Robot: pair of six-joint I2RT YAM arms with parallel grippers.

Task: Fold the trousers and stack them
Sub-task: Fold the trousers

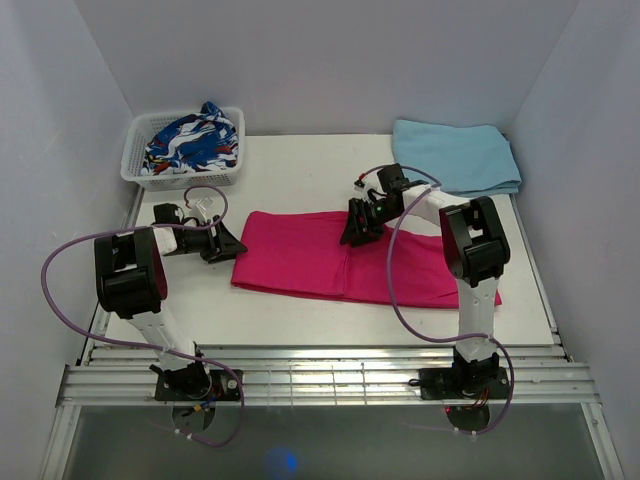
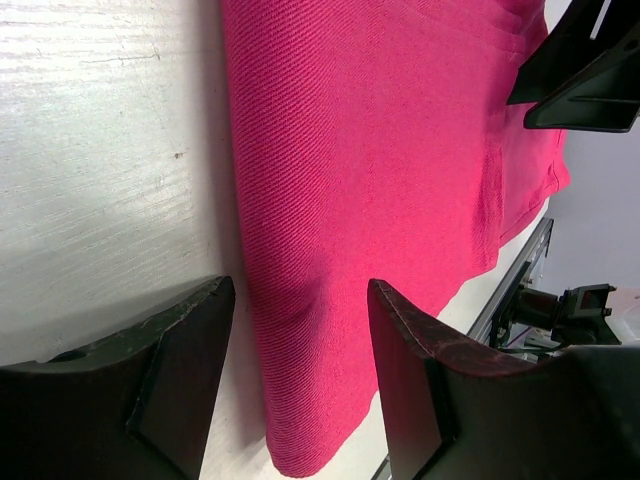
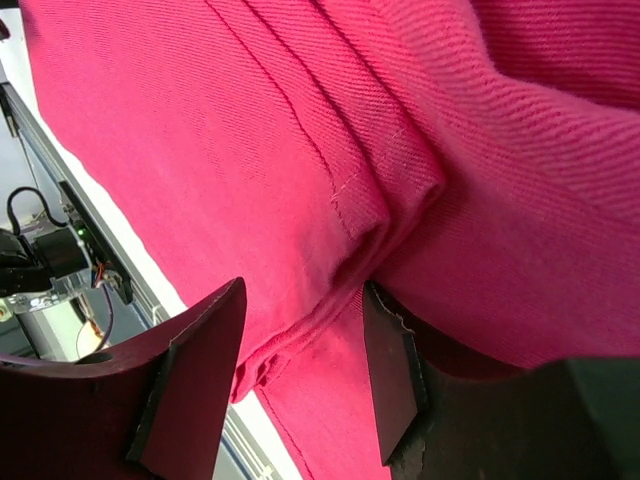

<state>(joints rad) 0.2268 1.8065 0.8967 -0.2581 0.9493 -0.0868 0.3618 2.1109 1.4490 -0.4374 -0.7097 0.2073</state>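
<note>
Magenta trousers (image 1: 300,255) folded flat mid-surface, a tool at each of two edges.
Trousers lie as a long band running left-right across the middle of the white surface (image 1: 300,180). Left tool (image 1: 235,245) sits at their left end, part open, holding nothing: one of its fingers (image 2: 170,370) is over bare surface, the other over the fabric edge. Right tool (image 1: 355,235) is down on the far edge near the middle, part open. A hemmed fold lies between its fingers (image 3: 190,380); can't tell if it's actually pinching. Far left: white basket (image 1: 185,175) holding a blue-white-red patterned garment (image 1: 190,140). Far right: folded light blue cloth (image 1: 458,155).
</note>
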